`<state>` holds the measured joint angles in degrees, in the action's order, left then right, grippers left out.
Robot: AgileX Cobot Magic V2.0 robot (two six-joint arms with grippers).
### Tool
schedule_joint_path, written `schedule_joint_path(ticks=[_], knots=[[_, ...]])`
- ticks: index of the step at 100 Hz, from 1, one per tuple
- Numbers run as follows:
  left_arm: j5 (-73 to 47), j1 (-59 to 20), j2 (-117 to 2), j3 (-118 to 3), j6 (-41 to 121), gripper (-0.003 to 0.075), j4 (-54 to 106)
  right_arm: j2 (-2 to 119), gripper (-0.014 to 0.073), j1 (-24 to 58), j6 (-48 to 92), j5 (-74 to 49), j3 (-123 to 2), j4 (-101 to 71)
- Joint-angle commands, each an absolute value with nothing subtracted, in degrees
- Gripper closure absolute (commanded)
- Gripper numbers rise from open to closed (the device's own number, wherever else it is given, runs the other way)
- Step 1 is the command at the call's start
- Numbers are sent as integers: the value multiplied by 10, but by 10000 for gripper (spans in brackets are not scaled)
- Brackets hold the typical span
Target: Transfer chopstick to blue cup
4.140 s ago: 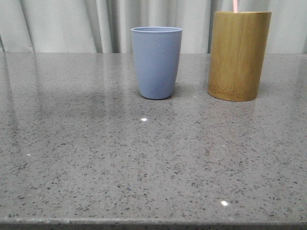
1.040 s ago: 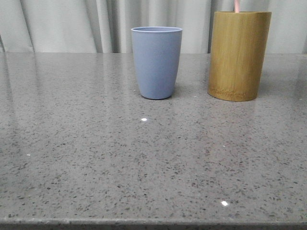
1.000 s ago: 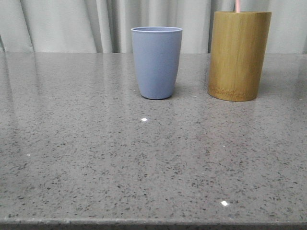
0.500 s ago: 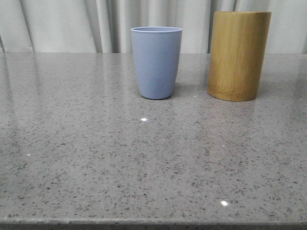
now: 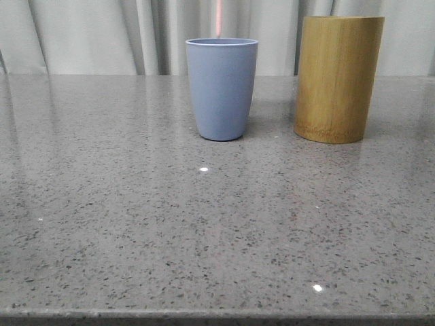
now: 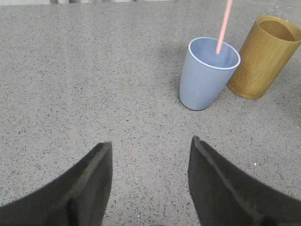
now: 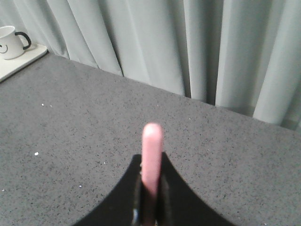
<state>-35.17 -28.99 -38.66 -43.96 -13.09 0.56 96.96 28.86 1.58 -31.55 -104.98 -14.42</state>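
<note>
The blue cup (image 5: pixel 222 88) stands upright at the back middle of the table and also shows in the left wrist view (image 6: pixel 207 73). A pale pink chopstick (image 5: pixel 219 18) hangs upright over its mouth; in the left wrist view the chopstick (image 6: pixel 223 26) has its lower end inside the cup's rim. My right gripper (image 7: pixel 151 188) is shut on the chopstick (image 7: pixel 152 155), which fills the gap between its dark fingers. My left gripper (image 6: pixel 149 146) is open and empty, low over the table, on the near side of the blue cup. Neither gripper shows in the front view.
A taller yellow-brown bamboo cylinder (image 5: pixel 339 78) stands just right of the blue cup, also seen in the left wrist view (image 6: pixel 263 56). Grey curtains (image 5: pixel 102 34) hang behind the table. A white mug (image 7: pixel 10 41) sits on a white surface off the table's left side.
The pink chopstick has left the bamboo cylinder, gone out of the front view, and now hangs over the blue cup. Both cups have stayed in place.
</note>
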Motion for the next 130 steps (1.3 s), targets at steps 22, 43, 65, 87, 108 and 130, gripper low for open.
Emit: schedule_joint_path(ticks=[22, 43, 65, 87, 108, 130], knots=[[-304, -293, -385, -456, -133, 354, 9, 987, 585, 288, 22, -295, -1067, -152], [-303, -293, -385, -456, -133, 354, 9, 992, 386, 288, 22, -304, -1067, -152], [-303, -293, -385, -456, -133, 354, 9, 990, 364, 286, 21, -301, -1067, -152], [-303, -293, -385, -456, -133, 354, 9, 973, 368, 285, 21, -312, -1067, -150], [-303, -293, -385, -456, -133, 354, 9, 925, 368, 285, 21, -310, -1033, -117], [-303, -293, -385, -456, -133, 354, 9, 837, 368, 285, 20, -272, -920, -95]])
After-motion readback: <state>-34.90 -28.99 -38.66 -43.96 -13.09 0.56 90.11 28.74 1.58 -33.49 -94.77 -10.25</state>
